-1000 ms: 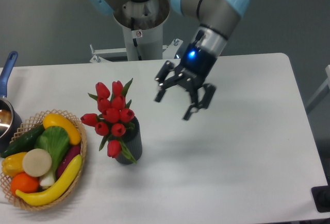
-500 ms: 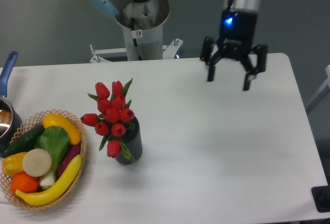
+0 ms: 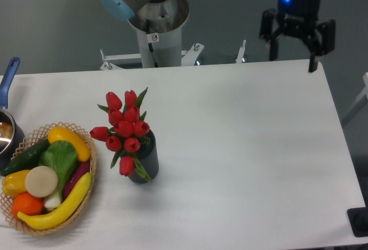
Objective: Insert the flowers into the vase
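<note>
The flowers (image 3: 125,130), a bunch of red tulip buds with green leaves, stand upright with their stem inside the vase (image 3: 145,164). That vase is a small dark ribbed cylinder on the left half of the white table (image 3: 241,146). My gripper (image 3: 293,59) hangs open and empty high above the table's far right edge, well away from the flowers. Its two fingers (image 3: 314,63) point down with a wide gap.
A woven basket (image 3: 86,146) of vegetables and fruit sits at the front left. A pot with a blue handle (image 3: 8,77) is at the left edge. The arm's base (image 3: 156,26) stands behind the table.
The open, empty gripper has risen and swung from near the flowers to the far right rear of the table. Flowers and vase have not moved.
</note>
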